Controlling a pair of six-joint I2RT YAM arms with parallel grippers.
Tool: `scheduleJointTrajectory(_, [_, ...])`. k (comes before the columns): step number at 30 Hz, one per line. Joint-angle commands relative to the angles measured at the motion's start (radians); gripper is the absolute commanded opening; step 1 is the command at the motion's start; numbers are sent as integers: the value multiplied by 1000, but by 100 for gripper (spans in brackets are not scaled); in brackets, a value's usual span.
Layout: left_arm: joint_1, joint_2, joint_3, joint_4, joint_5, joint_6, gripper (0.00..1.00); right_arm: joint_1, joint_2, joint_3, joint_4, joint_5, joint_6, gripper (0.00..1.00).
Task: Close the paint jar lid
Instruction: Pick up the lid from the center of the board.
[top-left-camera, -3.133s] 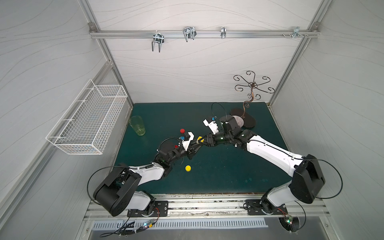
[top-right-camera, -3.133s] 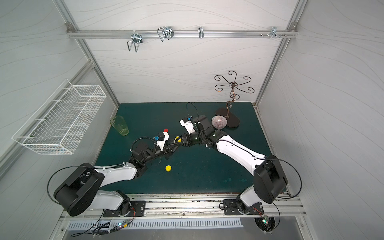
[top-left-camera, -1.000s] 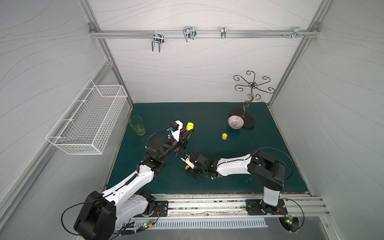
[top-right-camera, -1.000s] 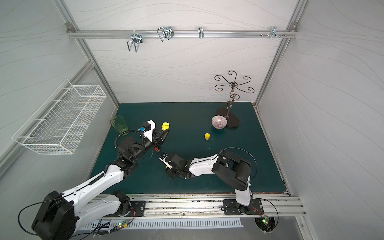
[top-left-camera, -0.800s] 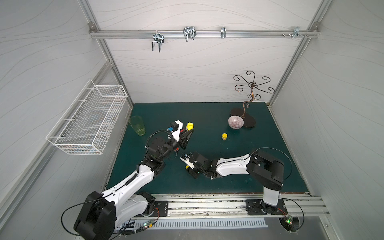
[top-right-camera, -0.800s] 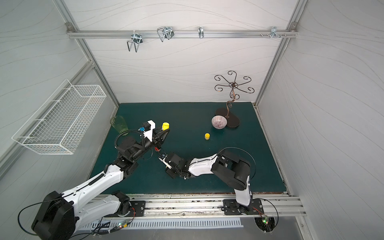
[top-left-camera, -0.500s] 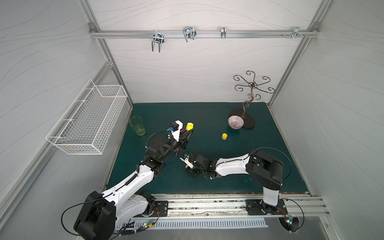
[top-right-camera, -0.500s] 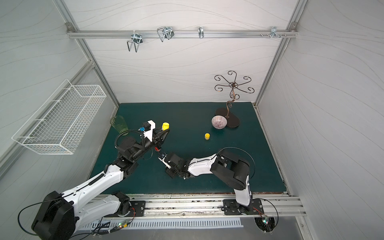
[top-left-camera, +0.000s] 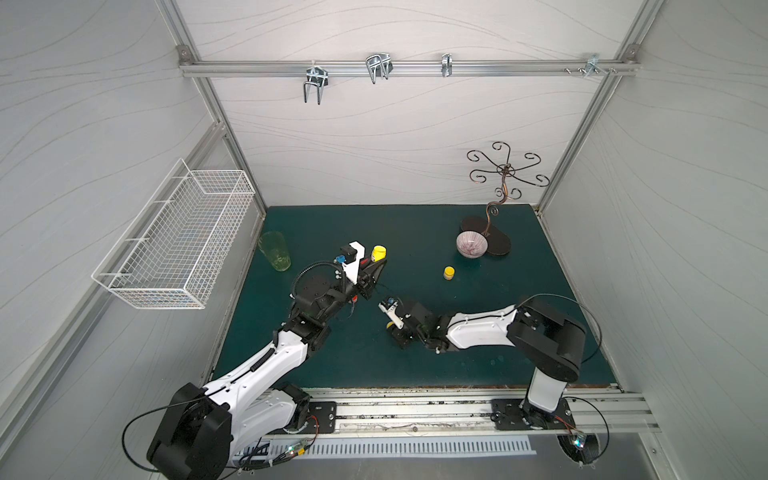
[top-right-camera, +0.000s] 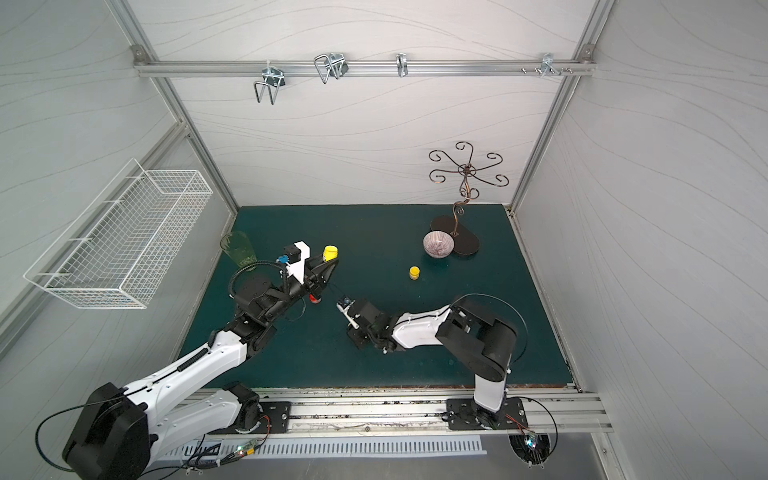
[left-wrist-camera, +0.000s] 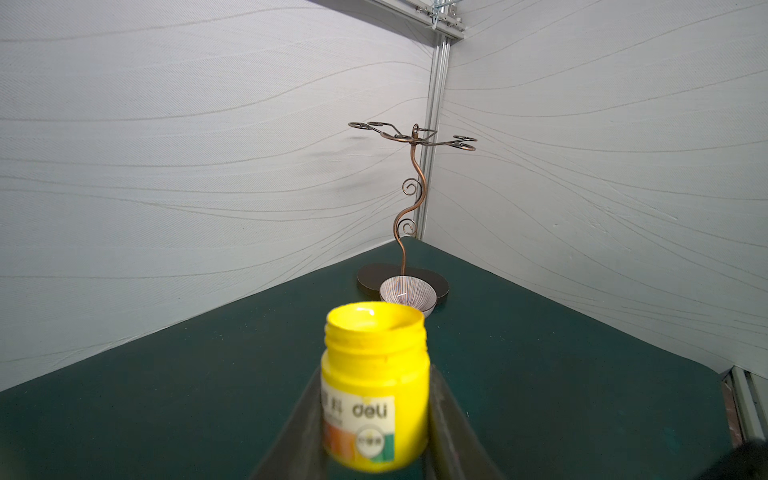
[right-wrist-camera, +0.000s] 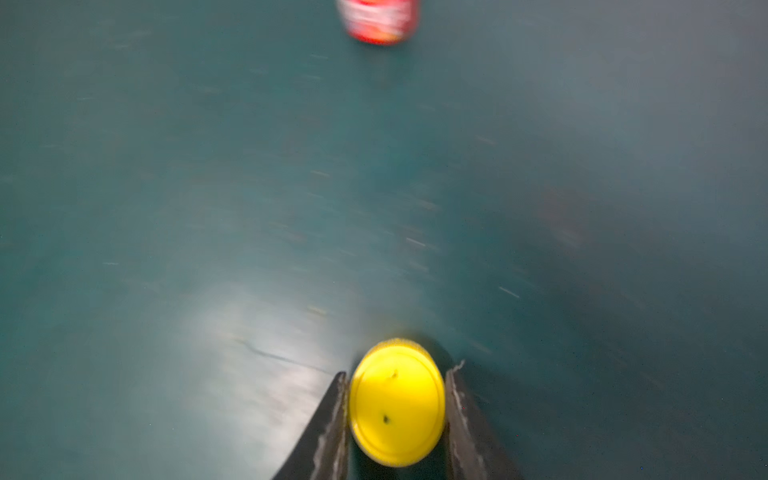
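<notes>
Left claw clamped on open yellow paint jar, right claw closed around yellow lid, close to green worktop.

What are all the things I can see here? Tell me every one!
open paint jar: one, yellow, in the left gripper
lid: one, yellow, in the right gripper, near the mat's front
closed jar: one, yellow, on the mat near the bowl
red jar: one, red, on the mat by the left gripper
bowl: one, purple-white striped, at the stand's base
stand: one, copper, back right corner
glass: one, yellow-green, back left of the mat
wire basket: one, white, left wall
hooks: four, silver, back-wall rail
mat: one, dark green
left gripper: black, shut on the open paint jar
right gripper: black, shut on the lid
</notes>
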Motion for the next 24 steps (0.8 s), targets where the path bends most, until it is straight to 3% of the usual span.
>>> scheduleJointTrajectory(1, [1,-17,-5,97,15,18,25,-84,-101,-51,-22,-49,55,29])
scheduleJointTrajectory(8, [-2,1,-31,178,80,2,25,-274,-352,-112,-123,-234,78,29])
scheduleJointTrajectory(12, [-26,39,-49,244,131,24,26,-379,-476,-62,-250,-360,89,31])
scheduleJointTrajectory(17, [-72,94,-59,301,166,54,26,-496,-545,85,-424,-542,95,30])
scheduleJointTrajectory(24, [-109,145,-49,301,191,63,26,-513,-531,284,-567,-658,55,31])
